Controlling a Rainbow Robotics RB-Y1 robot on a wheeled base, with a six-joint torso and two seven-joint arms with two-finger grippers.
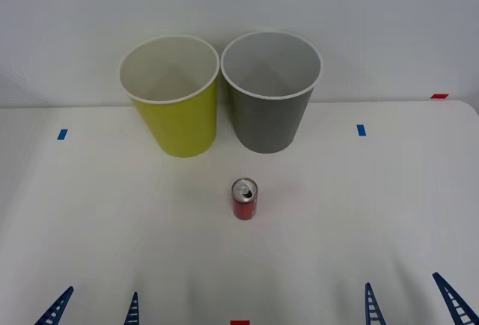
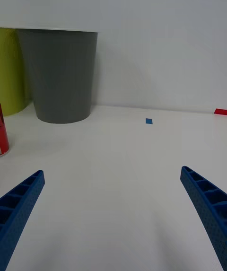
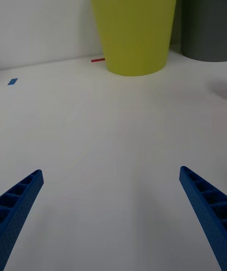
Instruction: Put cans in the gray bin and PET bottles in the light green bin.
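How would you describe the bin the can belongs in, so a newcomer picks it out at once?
At the far edge of the white table, against the wall, two tall tapered bins stand side by side. Behind the upright red can and slightly to the robot's right is the gray bin. Its dark gray wall sets it apart from the light green bin beside it.

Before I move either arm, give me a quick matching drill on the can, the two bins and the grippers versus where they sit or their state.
Things:
1. can
2. gray bin
3. light green bin
4. left gripper and right gripper

Descriptions:
a. back of the table, robot's left
b. open, at the near edge
c. upright, in front of the bins
d. back of the table, robot's right

Pairs: 1-c, 2-d, 3-a, 4-b
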